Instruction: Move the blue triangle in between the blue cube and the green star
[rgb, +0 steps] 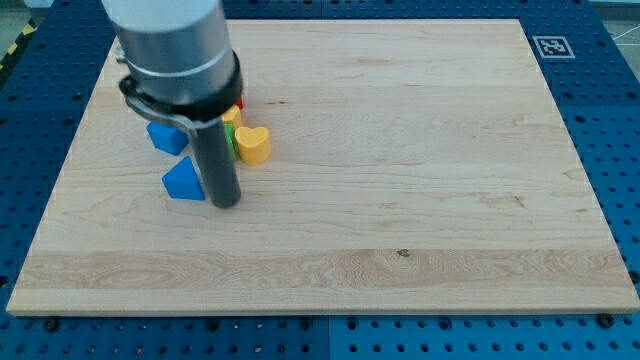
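in the left part of the frame my tip (227, 203) rests on the pale wooden table (400, 200), just to the right of the blue triangular block (184, 181) and touching or almost touching its right side. there are no jaws on this arm, only a straight dark rod, so nothing is gripped. above the blue triangle, toward the upper left, sits a second blue block (167, 137), its shape partly hidden by the arm's grey housing (175, 45). to the right of the rod lies a yellow heart-shaped block (254, 145). between rod and heart a sliver of a green block (230, 142) shows, its shape not readable. a bit of red (239, 103) peeks out above it.
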